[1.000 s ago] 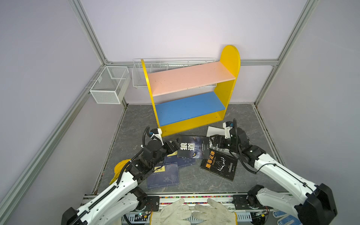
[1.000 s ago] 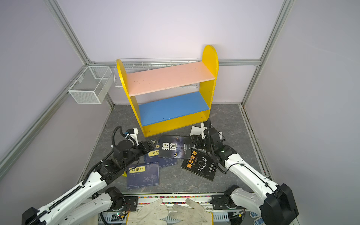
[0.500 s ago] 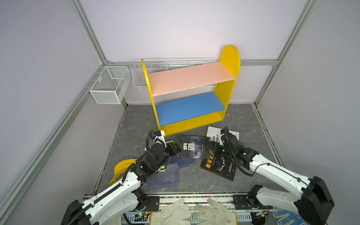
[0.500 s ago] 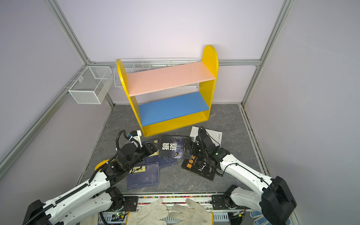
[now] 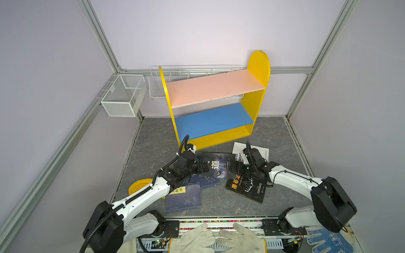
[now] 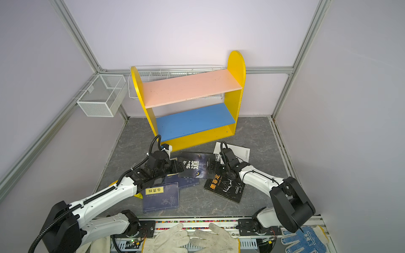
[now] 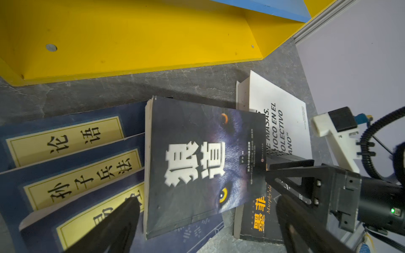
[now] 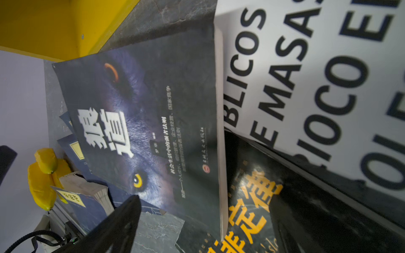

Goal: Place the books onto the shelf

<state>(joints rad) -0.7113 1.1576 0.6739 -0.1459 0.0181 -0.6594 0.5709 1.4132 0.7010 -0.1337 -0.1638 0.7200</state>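
The shelf (image 5: 215, 88) (image 6: 190, 87), with yellow sides, a pink upper board and a blue lower board, stands bare at the back. Several books lie on the grey floor in front of it. A black wolf-cover book (image 5: 221, 167) (image 6: 198, 167) (image 7: 197, 157) (image 8: 153, 114) rests on navy books (image 5: 184, 197) (image 7: 72, 157), a black orange-titled book (image 5: 247, 189) (image 8: 252, 208) and a white book (image 5: 262, 151) (image 8: 306, 76). My left gripper (image 5: 202, 167) (image 7: 206, 221) is open at its left end. My right gripper (image 5: 235, 167) (image 8: 203, 219) is open at its right end. Neither holds anything.
Yellow bananas (image 5: 140, 185) (image 8: 43, 179) lie left of the navy books, under my left arm. Two white wire baskets (image 5: 123, 95) hang on the back left walls. White work gloves (image 5: 219, 239) and a blue one (image 5: 328, 239) lie at the front edge.
My right gripper has left the white book, moved left and down to the wolf book's right end, and opened a little wider. My left gripper has edged right to its left end.
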